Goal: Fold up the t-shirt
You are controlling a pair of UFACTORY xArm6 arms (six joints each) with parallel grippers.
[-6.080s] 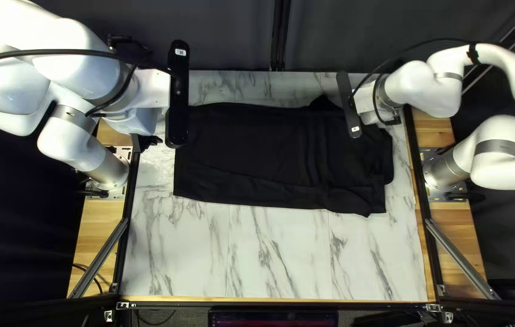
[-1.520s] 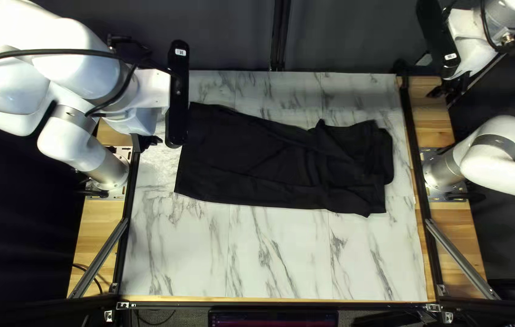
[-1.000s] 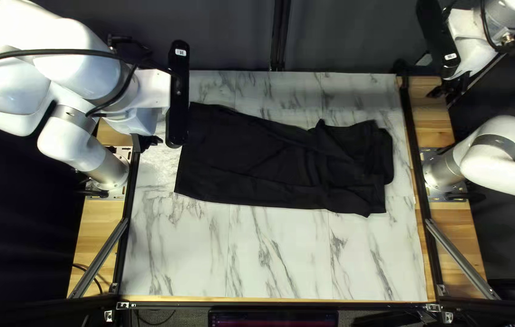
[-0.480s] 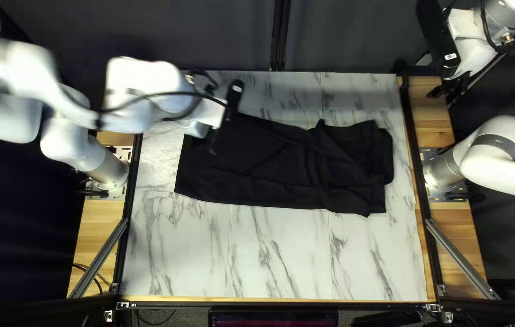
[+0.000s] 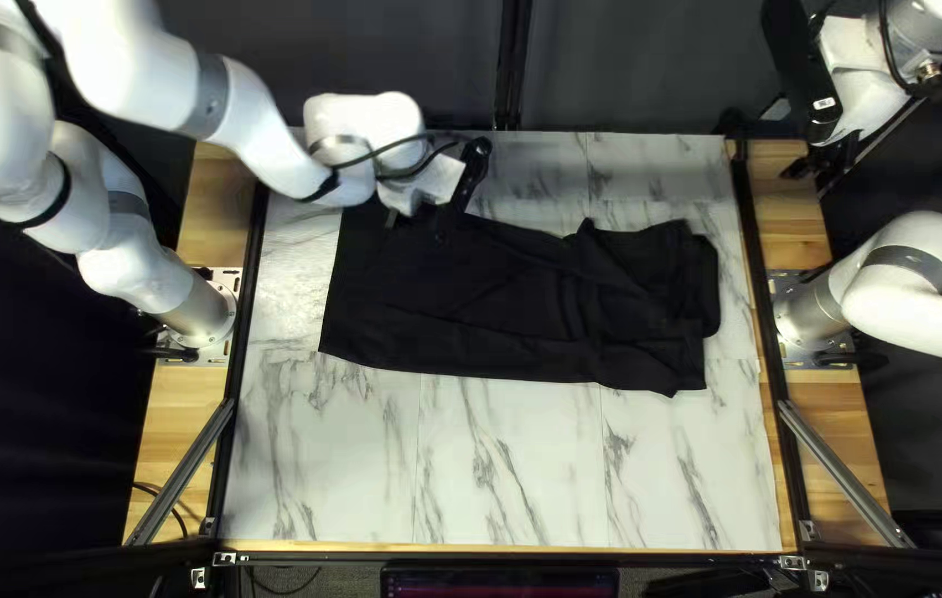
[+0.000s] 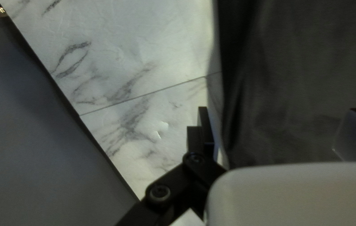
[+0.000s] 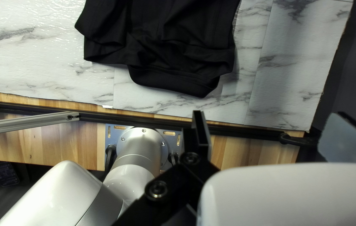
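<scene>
Left gripper [image 5: 416,223]: shifted right, upper centre, fingers apart
Right gripper [image 5: 808,172]: upper right, fingers apart
T-shirt [image 5: 515,305]: centre

Top L cam sat over tbl [image 5: 504,476] near edge, slanted down twd far curtain [image 5: 416,66]. L wrist cam close in, R wrist cam farther back. All 3 shared shirt [image 5: 471,299].

T-shirt [image 5: 493,299] on table [image 5: 510,476]; curtain [image 5: 626,66] behind; left base [image 5: 202,312] left, right base [image 5: 814,312] right.
</scene>
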